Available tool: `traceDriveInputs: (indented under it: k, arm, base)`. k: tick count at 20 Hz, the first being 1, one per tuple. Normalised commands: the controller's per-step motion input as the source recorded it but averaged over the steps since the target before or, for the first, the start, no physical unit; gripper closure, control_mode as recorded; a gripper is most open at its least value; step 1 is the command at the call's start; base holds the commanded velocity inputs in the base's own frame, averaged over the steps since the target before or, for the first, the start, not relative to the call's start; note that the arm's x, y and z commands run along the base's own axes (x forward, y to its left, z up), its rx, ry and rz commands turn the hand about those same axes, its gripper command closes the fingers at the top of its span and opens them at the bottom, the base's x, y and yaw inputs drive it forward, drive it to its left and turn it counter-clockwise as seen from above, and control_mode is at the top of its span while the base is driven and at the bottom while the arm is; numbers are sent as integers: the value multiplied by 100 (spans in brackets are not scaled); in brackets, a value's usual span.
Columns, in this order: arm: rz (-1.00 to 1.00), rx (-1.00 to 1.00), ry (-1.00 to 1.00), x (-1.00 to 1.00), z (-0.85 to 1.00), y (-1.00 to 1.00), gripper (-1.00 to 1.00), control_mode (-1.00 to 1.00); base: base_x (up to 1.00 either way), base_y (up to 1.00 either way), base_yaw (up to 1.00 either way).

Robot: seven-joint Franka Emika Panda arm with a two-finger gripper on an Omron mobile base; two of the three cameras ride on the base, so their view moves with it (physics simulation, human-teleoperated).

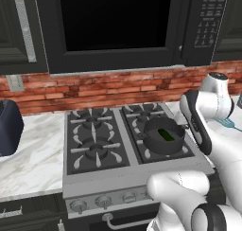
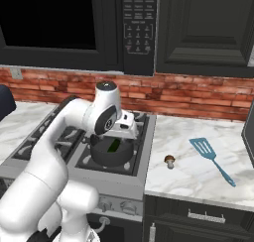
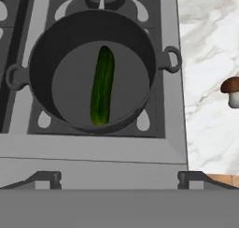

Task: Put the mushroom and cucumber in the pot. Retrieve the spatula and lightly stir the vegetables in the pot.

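Note:
The dark pot (image 3: 44, 54) stands on the stove's front right burner, also seen as pot (image 1: 152, 142) and pot (image 2: 105, 159). The green cucumber (image 3: 102, 84) lies flat on its bottom, cucumber (image 1: 165, 134). My gripper (image 3: 119, 179) hovers above the pot's near rim, open, with nothing between its fingers; gripper (image 2: 126, 133). The mushroom (image 2: 169, 160), brown-capped with a pale stem, lies on its side on the marble counter just right of the stove, mushroom (image 3: 232, 91). The light blue spatula (image 2: 211, 156) lies farther right on that counter, head toward the wall.
The gas stove (image 1: 94, 140) has bare cast grates on its left burners. A brick backsplash (image 2: 198, 99) and a microwave (image 1: 113, 22) rise behind it. A dark appliance (image 1: 7, 128) sits on the left counter. Marble counter (image 2: 193, 179) lies around the mushroom and spatula.

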Motion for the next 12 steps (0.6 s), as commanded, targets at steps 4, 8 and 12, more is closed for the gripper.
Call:
traceDriveInputs:
  k: [4, 8, 12]
  arm:
    - [0, 0, -28, -1, 0, -80, -100, -100]
    - [-1, 1, -22, -8, 0, -85, -100, -100]
    - [-1, 0, -13, -6, 0, -86, -100, -100]
  base:
    - [0, 0, 0]
    - [0, 0, 0]
    - [0, 0, 0]
